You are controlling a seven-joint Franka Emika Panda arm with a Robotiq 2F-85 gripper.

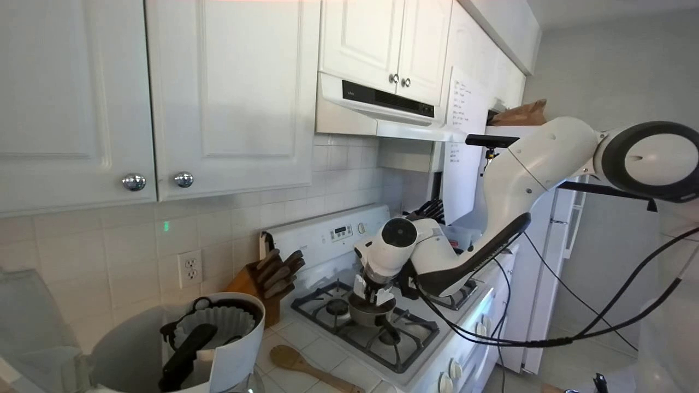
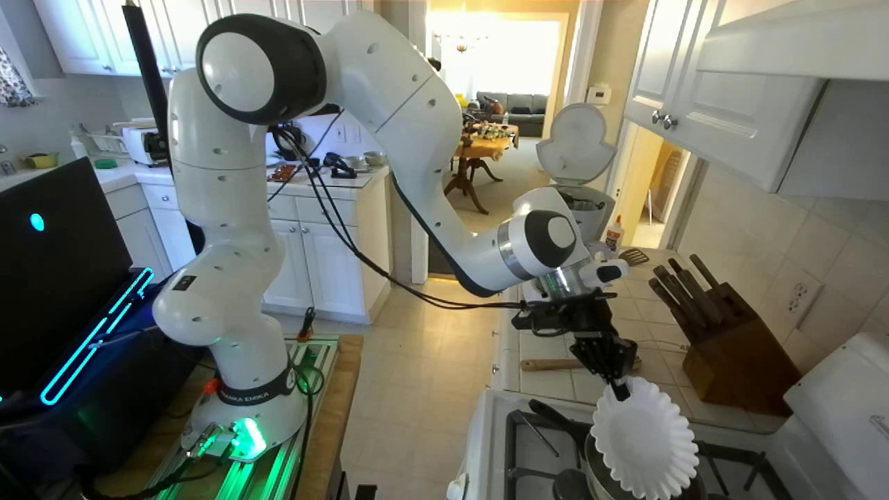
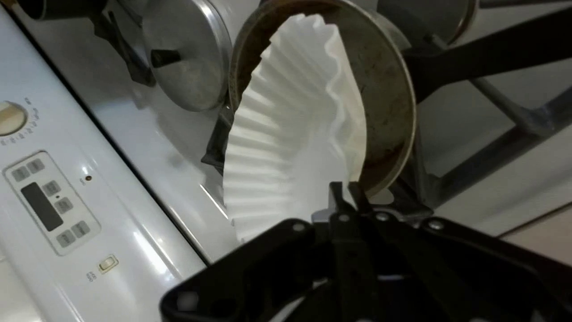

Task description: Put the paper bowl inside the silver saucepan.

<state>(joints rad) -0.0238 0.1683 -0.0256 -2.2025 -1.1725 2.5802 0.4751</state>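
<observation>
White fluted paper bowl (image 2: 646, 437) hung tilted below the black end effector (image 3: 344, 188) pinching its rim, over the round silver metal saucepan (image 3: 384, 105); contact between them undetermined. Levelling before release appeared advisable.

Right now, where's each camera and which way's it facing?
An exterior view: over the counter, facing the stove; arm shows.
An exterior view: beyond the stove, facing back across it; arm and base show.
Wrist view: behind the claw, facing the paper bowl and silver saucepan; only the claw shows.
Both exterior views show the knife block.
</observation>
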